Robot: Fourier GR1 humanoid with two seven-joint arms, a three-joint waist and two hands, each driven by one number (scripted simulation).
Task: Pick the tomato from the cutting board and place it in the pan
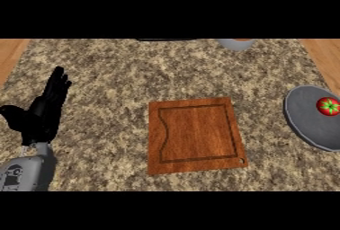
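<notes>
A red tomato [328, 106] with a green star-shaped top lies inside the grey pan [306, 121] at the right edge of the head view. The brown wooden cutting board [195, 134] sits in the middle of the speckled counter with nothing on it. My left hand [40, 112] rests at the left, fingers straight and pointing up, holding nothing, far from both the board and the pan. My right hand does not show anywhere in the view.
A grey object [235, 43] with an orange inside peeks in at the counter's far edge, next to a dark shape [166, 39]. Wooden surface [324, 56] borders the speckled counter on both sides.
</notes>
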